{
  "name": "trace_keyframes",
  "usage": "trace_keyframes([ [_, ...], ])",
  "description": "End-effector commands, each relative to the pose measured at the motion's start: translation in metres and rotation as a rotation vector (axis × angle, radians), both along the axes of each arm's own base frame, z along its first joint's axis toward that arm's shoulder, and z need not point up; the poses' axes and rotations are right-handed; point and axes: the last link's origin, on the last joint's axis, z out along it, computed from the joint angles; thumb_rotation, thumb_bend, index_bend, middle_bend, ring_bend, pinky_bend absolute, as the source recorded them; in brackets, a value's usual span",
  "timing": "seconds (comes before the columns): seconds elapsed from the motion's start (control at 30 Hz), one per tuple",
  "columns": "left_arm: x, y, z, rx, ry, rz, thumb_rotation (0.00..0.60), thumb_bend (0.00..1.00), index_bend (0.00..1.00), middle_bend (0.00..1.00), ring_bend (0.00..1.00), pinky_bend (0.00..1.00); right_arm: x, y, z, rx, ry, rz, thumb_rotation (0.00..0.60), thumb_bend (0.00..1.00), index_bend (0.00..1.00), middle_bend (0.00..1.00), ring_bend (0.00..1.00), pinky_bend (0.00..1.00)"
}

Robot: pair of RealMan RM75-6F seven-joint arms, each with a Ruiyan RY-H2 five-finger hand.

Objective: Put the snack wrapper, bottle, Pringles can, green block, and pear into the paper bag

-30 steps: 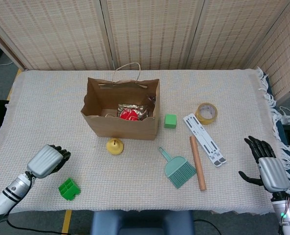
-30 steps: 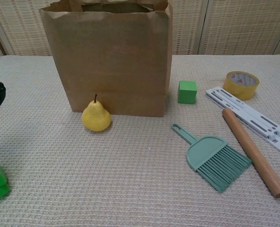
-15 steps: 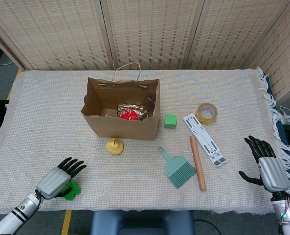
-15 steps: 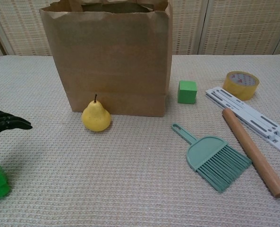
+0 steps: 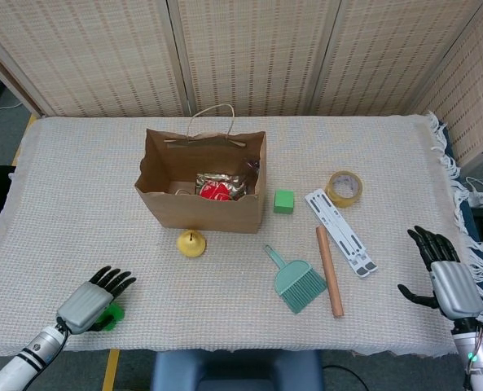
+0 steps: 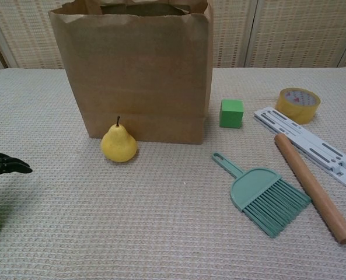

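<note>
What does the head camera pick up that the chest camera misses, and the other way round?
Only the head view shows the brown paper bag's inside, with a red and silver snack wrapper, and the right robot hand. Only the chest view shows the bag's full front face and the yellow pear's stem side-on. Both show the pear, the small green cube, the teal dustpan brush, the yellow tape roll and the left robot hand.

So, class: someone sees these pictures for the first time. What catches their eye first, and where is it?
The open paper bag stands mid-table with a red and silver wrapper inside. A yellow pear sits upright just in front of it. At the near left edge, the left hand hangs over a bright green block, partly hiding it.
</note>
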Motion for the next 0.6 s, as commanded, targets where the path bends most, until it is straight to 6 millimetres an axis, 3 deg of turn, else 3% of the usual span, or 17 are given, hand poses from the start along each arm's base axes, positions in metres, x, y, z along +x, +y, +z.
trace_keyframes([
  [0.03, 0.002, -0.005, 0.008, 0.014, 0.0, 0.011, 0.6, 0.33, 0.0, 0.0, 0.0, 0.04, 0.0, 0.0, -0.001, 0.003, 0.003, 0.001, 0.6, 0.11, 0.0, 0.0, 0.0, 0.0],
  [0.33, -0.013, -0.027, 0.02, -0.022, 0.077, 0.09, 0.6, 0.33, 0.0, 0.0, 0.0, 0.04, 0.0, 0.0, -0.001, 0.0, 0.006, -0.001, 0.6, 0.11, 0.0, 0.0, 0.0, 0.0],
  [0.6, -0.027, -0.026, 0.015, -0.026, 0.116, 0.129, 0.6, 0.33, 0.0, 0.0, 0.0, 0.04, 0.0, 0.0, -0.001, 0.001, 0.003, -0.004, 0.6, 0.11, 0.0, 0.0, 0.0, 0.0],
])
